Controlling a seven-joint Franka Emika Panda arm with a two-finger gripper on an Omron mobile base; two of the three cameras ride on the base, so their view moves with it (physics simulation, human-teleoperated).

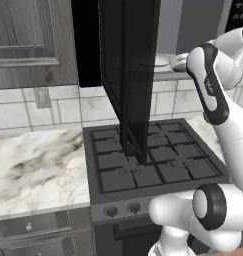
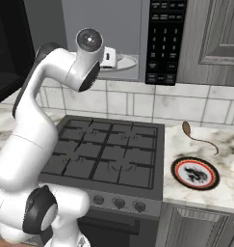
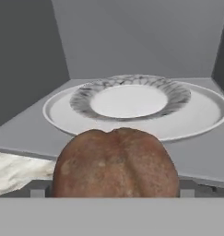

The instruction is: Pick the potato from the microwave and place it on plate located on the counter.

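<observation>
The rounded brown potato (image 3: 115, 163) fills the lower centre of the hand view, clenched in the gripper (image 3: 114, 191), at the open grey microwave (image 2: 106, 34). Behind it sits a pale patterned dish (image 3: 130, 97). The dark red-rimmed plate (image 2: 195, 173) lies lower right on the white marble counter (image 2: 224, 193).

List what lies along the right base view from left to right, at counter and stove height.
The robot arm → the black gas stove → the thin brown curved stick-like thing and, nearer the camera, the plate with the red-orange rim, both on the marble counter.
</observation>
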